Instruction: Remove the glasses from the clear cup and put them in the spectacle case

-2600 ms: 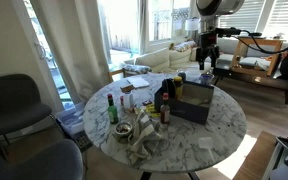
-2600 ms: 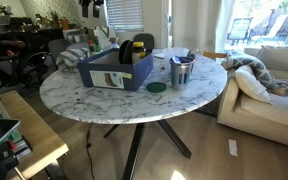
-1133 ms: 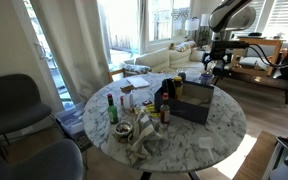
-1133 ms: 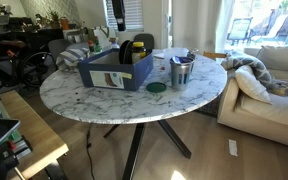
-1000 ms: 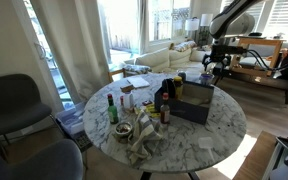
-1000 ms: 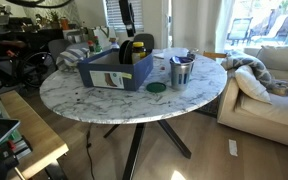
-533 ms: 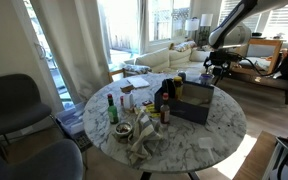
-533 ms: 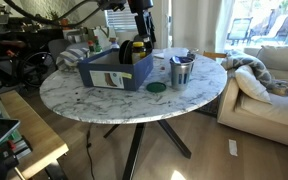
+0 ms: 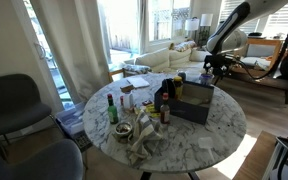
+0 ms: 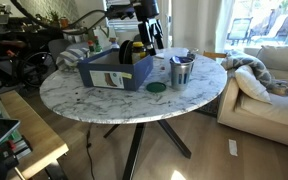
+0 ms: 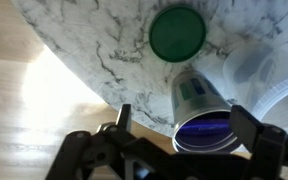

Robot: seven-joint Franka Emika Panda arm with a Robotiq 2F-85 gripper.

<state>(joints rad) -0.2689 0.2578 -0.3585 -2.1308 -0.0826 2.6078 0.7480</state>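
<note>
Marble table (image 10: pixel 89 100) fills both exterior views, carrying a blue bin (image 10: pixel 112 72). The gripper (image 11: pixel 184 125) hangs above the table, jaws spread wide and empty. In the wrist view a metallic tumbler (image 11: pixel 199 108) sits below it, with the clear cup (image 11: pixel 269 68) just beside at 2 o'clock and a green lid (image 11: pixel 177 32) at 12 o'clock. The glasses are too small to make out, presumably inside the clear cup, and no case is identifiable. This looks like the approach. Next comes shifting toward 2 o'clock, centring over the cup and descending.
</note>
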